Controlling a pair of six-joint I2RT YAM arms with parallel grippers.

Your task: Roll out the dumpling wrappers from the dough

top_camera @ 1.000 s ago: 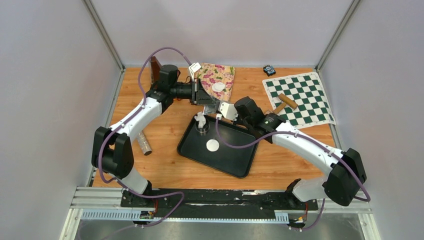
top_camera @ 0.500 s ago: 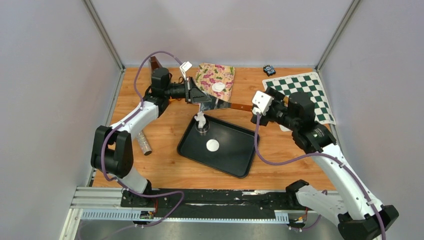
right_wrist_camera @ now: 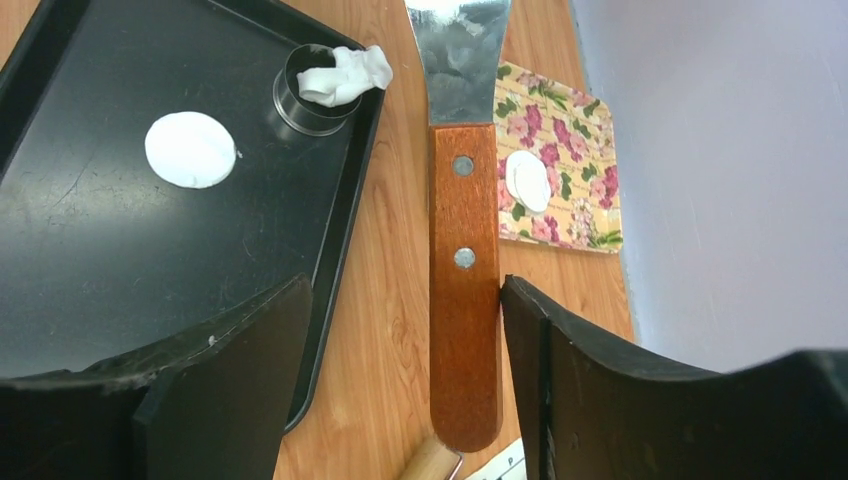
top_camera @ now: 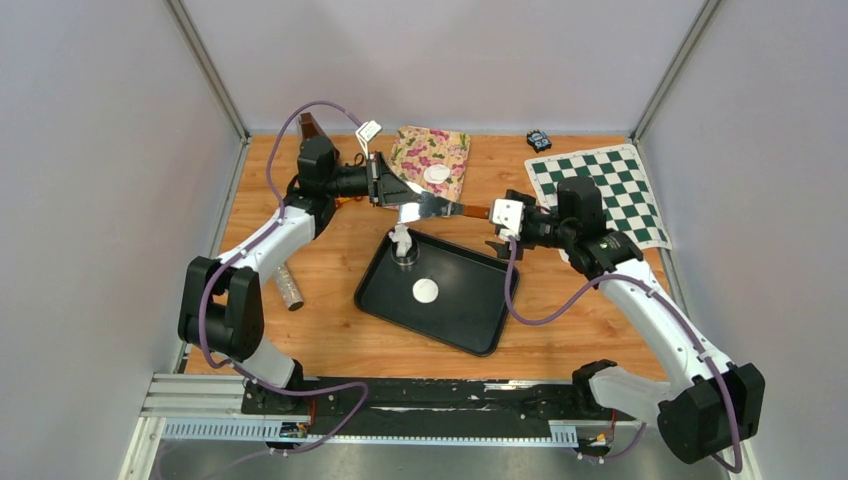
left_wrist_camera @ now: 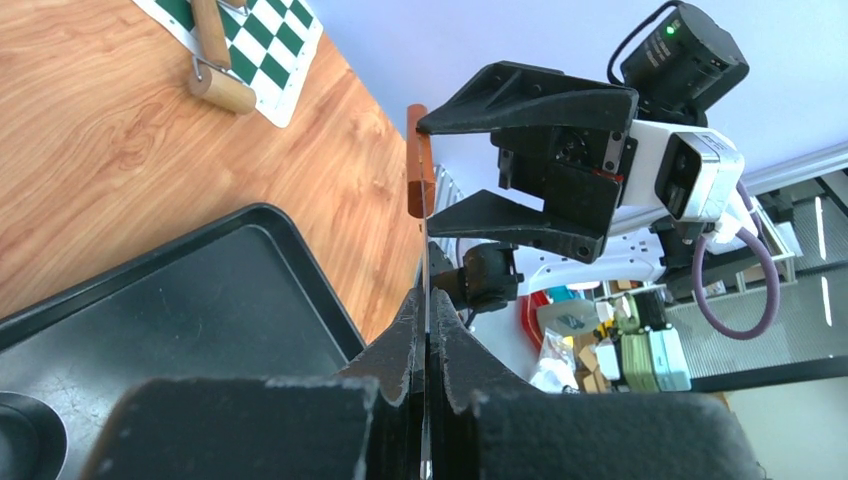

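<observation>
Dumpling wrappers [top_camera: 426,291] — thin, rnd, white

The spatula [left_wrist_camera: 421,165] blade's end is hidden between the jaws of the left gripper [left_wrist_camera: 427,305].

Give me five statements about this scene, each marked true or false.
1. The left gripper is clamped on the spatula blade. True.
2. The right gripper is shut on the spatula's wooden handle. False: its jaws stand open, one on each side of the handle.
3. A dumpling wrapper lies on the black tray. True.
4. The floral cloth is bare. False: a second wrapper lies on it.
5. The rolling pin lies in the tray. False: it rests on the checkered mat.
</observation>
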